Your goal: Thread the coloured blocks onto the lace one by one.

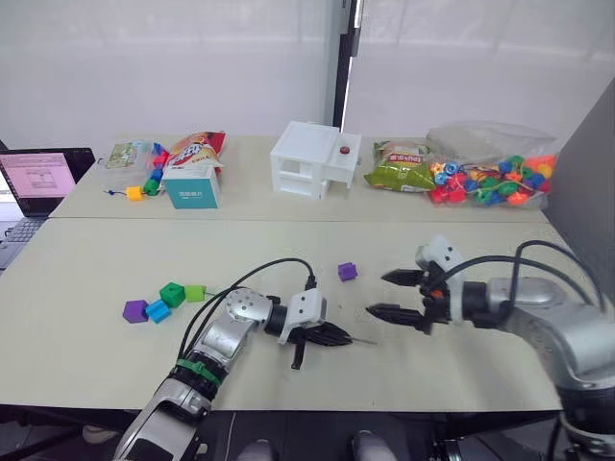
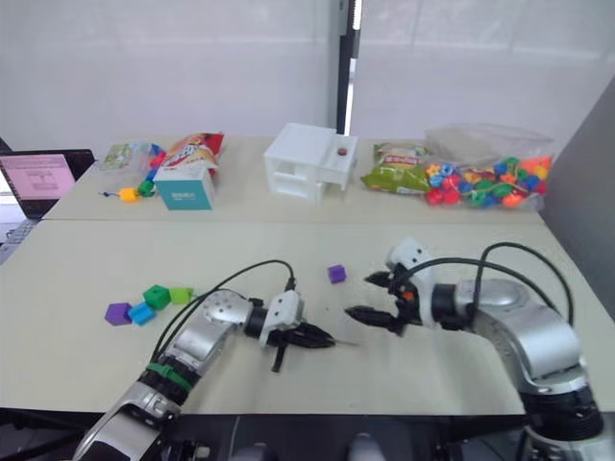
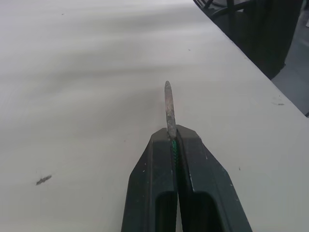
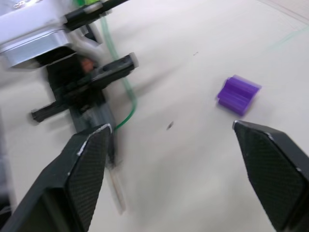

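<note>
My left gripper [image 1: 348, 337] lies low over the bench [image 1: 96, 288], jaws clenched on the lace [image 3: 174, 147], its silvery tip pointing toward my right gripper [image 1: 389, 295]. That one hovers just beyond the tip, jaws spread wide. One purple block [image 1: 347, 272] sits alone just behind both grippers. The other blocks [image 1: 163, 302] cluster well off to my left, bare bench around them.

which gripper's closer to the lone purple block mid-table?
Right. The open right gripper sits just to the robot's right of the lone purple block. The left gripper, shut on the lace, is nearer the robot, farther off.
</note>
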`<state>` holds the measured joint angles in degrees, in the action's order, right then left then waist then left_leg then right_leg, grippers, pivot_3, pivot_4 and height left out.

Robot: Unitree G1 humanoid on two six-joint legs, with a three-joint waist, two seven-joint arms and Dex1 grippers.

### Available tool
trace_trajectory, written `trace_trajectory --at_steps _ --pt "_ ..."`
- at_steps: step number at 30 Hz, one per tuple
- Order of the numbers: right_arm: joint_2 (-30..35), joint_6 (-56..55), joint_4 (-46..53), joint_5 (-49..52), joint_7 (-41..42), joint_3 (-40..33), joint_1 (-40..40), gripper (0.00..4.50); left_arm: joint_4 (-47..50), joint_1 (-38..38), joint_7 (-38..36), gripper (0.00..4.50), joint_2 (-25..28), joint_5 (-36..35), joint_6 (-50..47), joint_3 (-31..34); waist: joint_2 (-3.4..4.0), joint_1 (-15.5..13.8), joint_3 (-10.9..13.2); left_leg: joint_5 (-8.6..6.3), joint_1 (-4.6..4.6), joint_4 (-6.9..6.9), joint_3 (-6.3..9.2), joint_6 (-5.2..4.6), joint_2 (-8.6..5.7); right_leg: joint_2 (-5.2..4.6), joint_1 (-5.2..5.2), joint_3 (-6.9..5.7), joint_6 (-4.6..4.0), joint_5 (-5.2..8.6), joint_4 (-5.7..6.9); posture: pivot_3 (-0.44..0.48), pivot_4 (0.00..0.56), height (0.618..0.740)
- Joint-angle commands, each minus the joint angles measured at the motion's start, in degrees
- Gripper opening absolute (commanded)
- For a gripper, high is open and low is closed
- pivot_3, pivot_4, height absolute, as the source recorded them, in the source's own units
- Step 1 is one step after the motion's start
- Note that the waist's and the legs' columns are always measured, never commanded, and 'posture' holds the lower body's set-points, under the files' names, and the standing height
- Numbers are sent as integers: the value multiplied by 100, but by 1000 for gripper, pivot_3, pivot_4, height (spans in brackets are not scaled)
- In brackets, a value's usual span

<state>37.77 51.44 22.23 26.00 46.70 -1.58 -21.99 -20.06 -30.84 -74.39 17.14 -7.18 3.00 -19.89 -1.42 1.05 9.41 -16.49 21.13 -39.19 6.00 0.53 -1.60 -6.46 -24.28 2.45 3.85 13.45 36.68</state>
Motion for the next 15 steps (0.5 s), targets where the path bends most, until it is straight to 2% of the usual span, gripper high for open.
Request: trace_trajectory --at_steps 1,5,11,15 --pt "-638 -477 -223 -214 -723 33 -74 4115 396 104 117 0 96 -166 -131 168 1 -2 0 0 0 -1 -1 1 0 0 -2 1 0 0 1 0 150 740" --pt "-1195 -1175 -764 -946 -1403 529 -13 4115 581 243 177 0 257 -186 -266 244 5 -13 -2 2 2 -1 2 4 -2 -2 -3 1 -1 -1 2 0 150 740" --pt "-1710 -1778 -1444 -1428 -2026 608 -279 4115 771 327 251 0 397 -233 -400 254 6 6 -3 3 1 0 1 5 -3 -1 -5 2 -1 -1 3 0 150 740" --pt "-1940 -1914 -1759 -1542 -2151 716 -398 4115 821 351 287 0 433 -245 -435 249 7 27 -3 3 0 5 3 4 -1 1 -6 1 -2 -1 4 0 150 740"
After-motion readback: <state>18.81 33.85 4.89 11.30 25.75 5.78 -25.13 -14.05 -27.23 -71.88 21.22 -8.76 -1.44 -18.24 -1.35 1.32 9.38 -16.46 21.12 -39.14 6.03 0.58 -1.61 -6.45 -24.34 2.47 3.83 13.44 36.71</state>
